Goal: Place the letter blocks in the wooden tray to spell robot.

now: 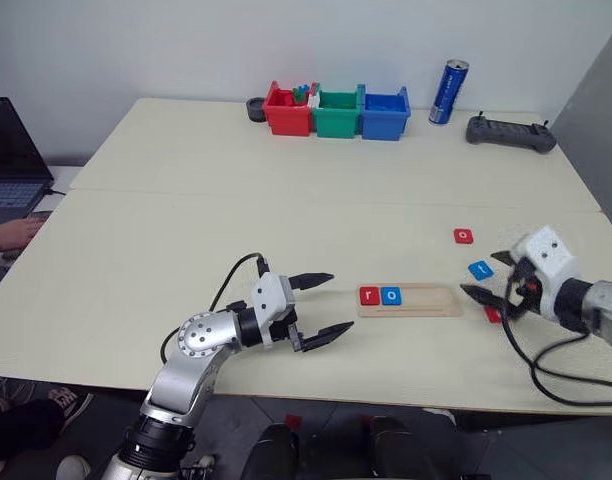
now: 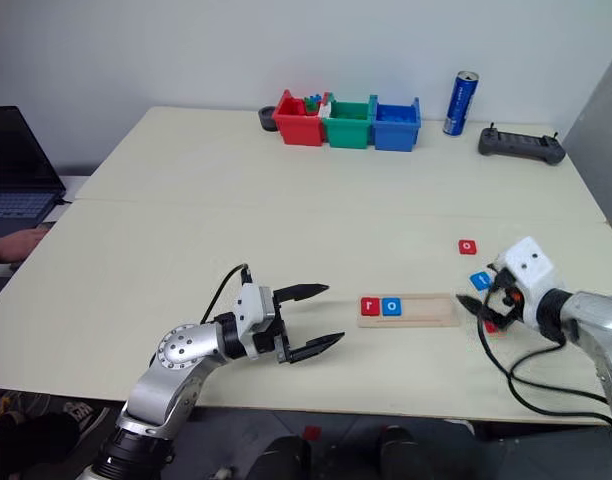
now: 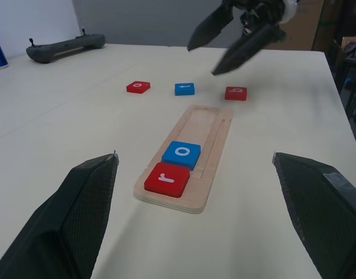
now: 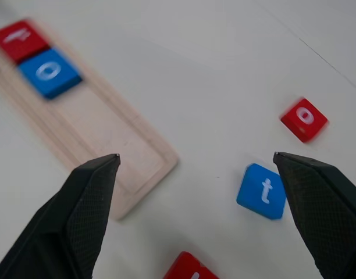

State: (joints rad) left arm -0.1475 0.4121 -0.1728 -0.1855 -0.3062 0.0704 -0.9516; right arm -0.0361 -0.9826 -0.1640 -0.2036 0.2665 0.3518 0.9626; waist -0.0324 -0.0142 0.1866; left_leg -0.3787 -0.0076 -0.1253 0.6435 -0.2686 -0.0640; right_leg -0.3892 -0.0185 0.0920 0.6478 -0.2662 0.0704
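The long, shallow pale wooden tray point(image 1: 408, 300) lies on the cream counter point(image 1: 186, 230), holding a red square "r" tile point(image 1: 369, 295) and a blue "o" tile point(image 1: 390, 295) side by side at its left end. Right of the tray lie a red "o" tile point(image 1: 463, 236), a blue "t" tile point(image 1: 480, 269) and a red "b" tile point(image 3: 235, 93). The right gripper point(image 1: 486, 277) hovers over these loose tiles with fingers spread and empty, while the left gripper point(image 1: 324, 308) hangs left of the tray, fingers also spread.
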